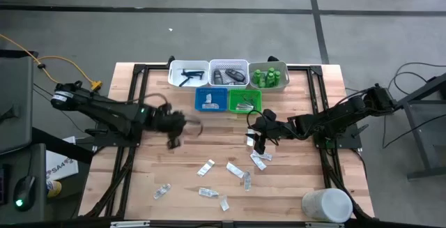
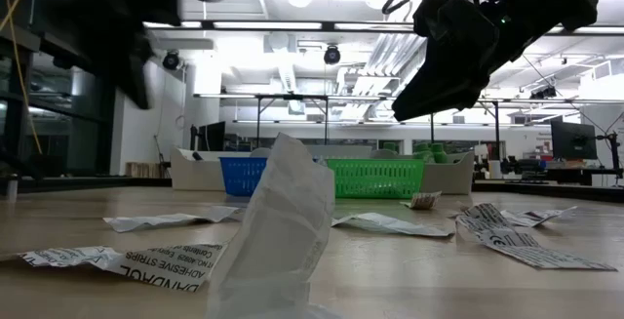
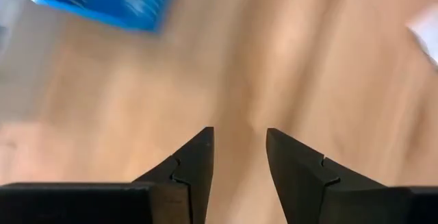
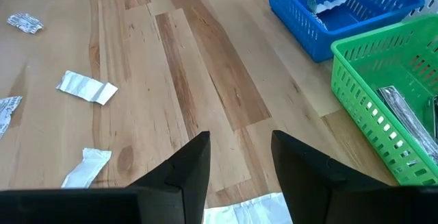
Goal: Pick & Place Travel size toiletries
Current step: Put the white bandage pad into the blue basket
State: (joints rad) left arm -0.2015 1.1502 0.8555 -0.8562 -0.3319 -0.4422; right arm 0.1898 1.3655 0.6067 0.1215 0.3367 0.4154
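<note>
The big white tub [image 1: 326, 205] stands at the counter's [image 1: 293, 186] near edge, around five o'clock. From there the flat packets [image 1: 235, 169] lie scattered over the near half of the wood, from seven o'clock across to four, most of them apart from one another, one propped upright right in front of the low camera [image 2: 283, 231].

Mid-counter, the right gripper [image 1: 259, 139] hangs just above a small cluster of packets [image 1: 259, 158] at about three o'clock. Its jaws are parted and grasp nothing; through its wrist camera a white packet [image 4: 246, 209] shows on the wood beneath the gap. The left gripper [image 1: 178, 129] hovers at about nine o'clock over bare wood, its jaws [image 3: 239, 169] likewise released and empty.

Farther back sit a blue basket [image 1: 210, 100] with a packet in it and a green basket [image 1: 244, 100] holding packets too. Along the far edge, at twelve o'clock, are three white trays: black sticks [image 1: 188, 76] in the left one, dark grey pieces [image 1: 228, 75] in the middle, green bottles [image 1: 267, 76] in the right.
</note>
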